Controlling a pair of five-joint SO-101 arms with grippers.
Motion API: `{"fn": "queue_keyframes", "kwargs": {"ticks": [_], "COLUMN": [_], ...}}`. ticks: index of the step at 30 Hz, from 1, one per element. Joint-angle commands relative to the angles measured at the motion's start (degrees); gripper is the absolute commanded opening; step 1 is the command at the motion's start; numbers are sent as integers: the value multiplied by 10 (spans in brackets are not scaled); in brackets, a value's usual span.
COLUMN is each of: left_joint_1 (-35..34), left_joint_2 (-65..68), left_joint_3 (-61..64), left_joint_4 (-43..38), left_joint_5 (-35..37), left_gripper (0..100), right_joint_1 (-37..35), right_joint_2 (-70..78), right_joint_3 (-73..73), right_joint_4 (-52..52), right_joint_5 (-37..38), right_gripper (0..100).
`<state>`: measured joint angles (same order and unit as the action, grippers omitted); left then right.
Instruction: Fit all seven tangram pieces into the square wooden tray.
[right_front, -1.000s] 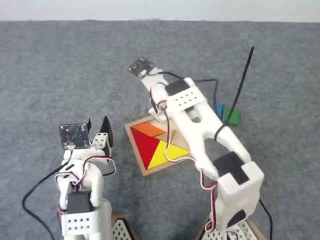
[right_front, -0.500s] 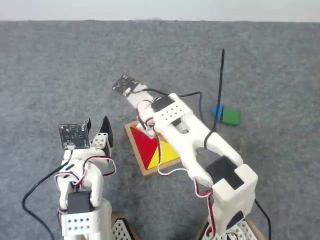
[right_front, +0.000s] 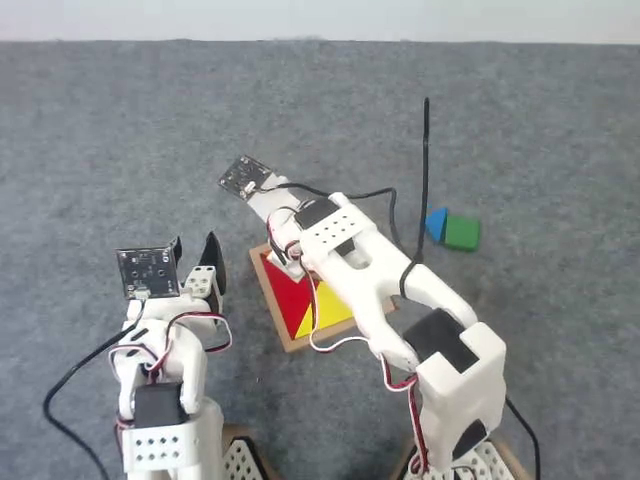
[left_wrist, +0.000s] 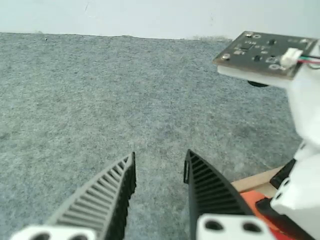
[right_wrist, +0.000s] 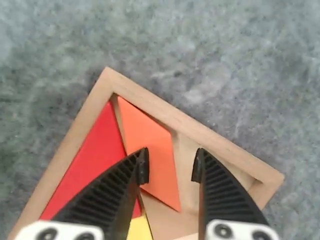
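Right hand (right_wrist: 170, 162): narrow gap, empty, poised over orange piece (right_wrist: 150, 142) in tray (right_wrist: 150, 105), centre frame. Probably there to nudge it flush beside red piece (right_wrist: 95, 170). Left hand (left_wrist: 160, 157): parted, idle, lower left. Blue piece (right_front: 436, 222), green piece (right_front: 462, 233): waiting at right on mat (right_front: 120, 120).

Parted fingers (left_wrist: 107, 192) over grey mat (left_wrist: 90, 85)

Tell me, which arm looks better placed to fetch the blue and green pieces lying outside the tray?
Probably the right. The right gripper hangs open over the tray, and the blue piece and green piece lie on its side; the left gripper sits beyond the tray's left side.
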<state>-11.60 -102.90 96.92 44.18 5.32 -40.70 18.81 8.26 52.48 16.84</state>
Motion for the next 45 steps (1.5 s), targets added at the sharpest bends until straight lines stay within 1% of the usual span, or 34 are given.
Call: {"fn": "queue_keyframes", "kwargs": {"ticks": [1,4,10,20,26,28,31,33,42,45], "left_joint_1": [4,4,4,4,4,4,4,4,4,4], "left_joint_2": [-9,-9,-9,-9,-9,-9,-9,-9,-9,-9], "left_joint_3": [-5,-5,-5,-5,-5,-5,-5,-5,-5,-5], "left_joint_4": [3,3,3,3,3,3,3,3,3,3], "left_joint_5": [-7,-7,-7,-7,-7,-7,-7,-7,-7,-7], "left_gripper": [152,152,152,152,152,152,152,152,152,152], "right_joint_1": [-22,-31,-28,54,53,53,53,53,52,44], "right_joint_2": [-24,-12,23,28,31,31,31,26,-58,-55], "right_joint_3": [-3,-2,-6,-11,-16,-15,-15,-16,-27,-4], "right_joint_4": [14,13,12,13,15,15,15,15,59,53], "right_joint_5": [-12,-11,-11,-5,-5,-5,-5,-5,11,14], "right_gripper": [162,162,162,162,160,125,32,7,13,57]}}
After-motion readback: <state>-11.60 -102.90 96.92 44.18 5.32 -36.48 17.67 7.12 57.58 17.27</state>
